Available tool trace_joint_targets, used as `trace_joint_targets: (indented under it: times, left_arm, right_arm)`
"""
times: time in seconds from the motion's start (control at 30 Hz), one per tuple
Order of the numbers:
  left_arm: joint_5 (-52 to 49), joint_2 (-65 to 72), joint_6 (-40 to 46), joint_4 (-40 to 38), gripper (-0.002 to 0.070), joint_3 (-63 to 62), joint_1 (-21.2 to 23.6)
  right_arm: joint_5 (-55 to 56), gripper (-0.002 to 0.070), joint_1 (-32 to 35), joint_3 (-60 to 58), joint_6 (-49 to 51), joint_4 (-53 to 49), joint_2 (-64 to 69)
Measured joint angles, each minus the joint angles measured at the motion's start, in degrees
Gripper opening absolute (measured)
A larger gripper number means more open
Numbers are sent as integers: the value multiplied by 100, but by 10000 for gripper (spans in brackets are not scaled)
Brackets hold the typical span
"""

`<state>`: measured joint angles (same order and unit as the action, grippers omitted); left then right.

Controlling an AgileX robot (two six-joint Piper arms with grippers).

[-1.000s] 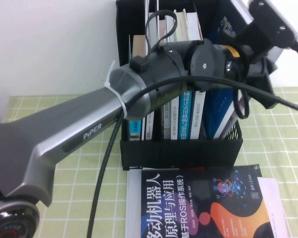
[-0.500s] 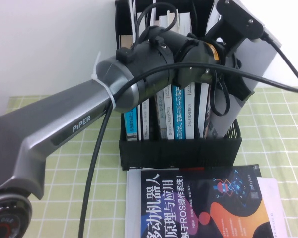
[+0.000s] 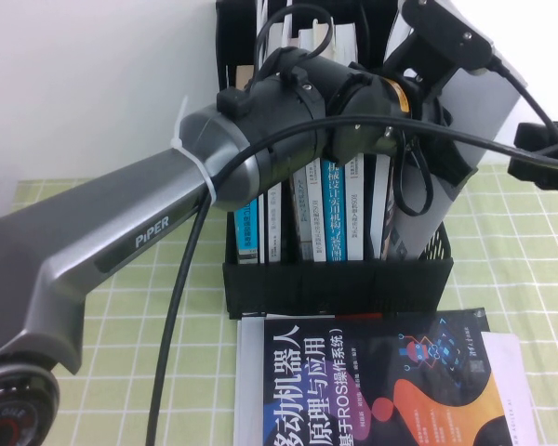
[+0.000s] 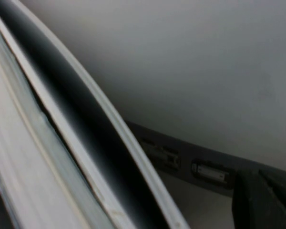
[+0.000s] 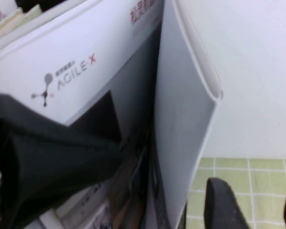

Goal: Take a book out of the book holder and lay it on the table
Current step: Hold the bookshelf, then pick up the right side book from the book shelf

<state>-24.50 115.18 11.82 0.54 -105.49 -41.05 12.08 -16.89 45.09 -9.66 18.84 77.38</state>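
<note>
One pale book (image 3: 488, 116) leans from the book holder (image 3: 339, 279), beside the left gripper (image 3: 451, 139); its jaws are shut on nothing. Right gripper (image 5: 250, 205) jaws stand apart beside it, empty.

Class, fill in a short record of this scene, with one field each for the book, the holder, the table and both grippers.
book: pale and tilted, leaning out at the holder's right end; not on the table
book holder: black, upright, other books standing in its slots
table: green grid cloth; a black-and-orange book lies flat in front of the holder
left gripper: up at the tilted book; shut on nothing
right gripper: close beside the pale book, fingers apart, nothing between them
</note>
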Motion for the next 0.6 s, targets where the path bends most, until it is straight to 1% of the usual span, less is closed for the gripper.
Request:
trace_joint_targets:
  times: [0.07, 0.13, 0.23, 0.33, 0.6]
  left_arm:
    - [11, 0, -28, -5, -4, 0, 0]
    - [20, 0, -52, -5, -4, 0, 0]
    - [33, 0, -105, -5, -4, 0, 0]
    - [56, 0, -161, -5, -4, 0, 0]
    - [68, 0, -191, 17, -4, 0, 0]
  right_arm:
    - [238, 285, 0, 0, 635, -435, 150]
    - [545, 285, 0, 0, 1418, -1162, 269]
    - [1087, 286, 0, 0, 2243, -2017, 414]
    - [1458, 288, -9, 9, 2529, -2193, 584]
    - [2377, 283, -9, 215, 2728, -2079, 1541]
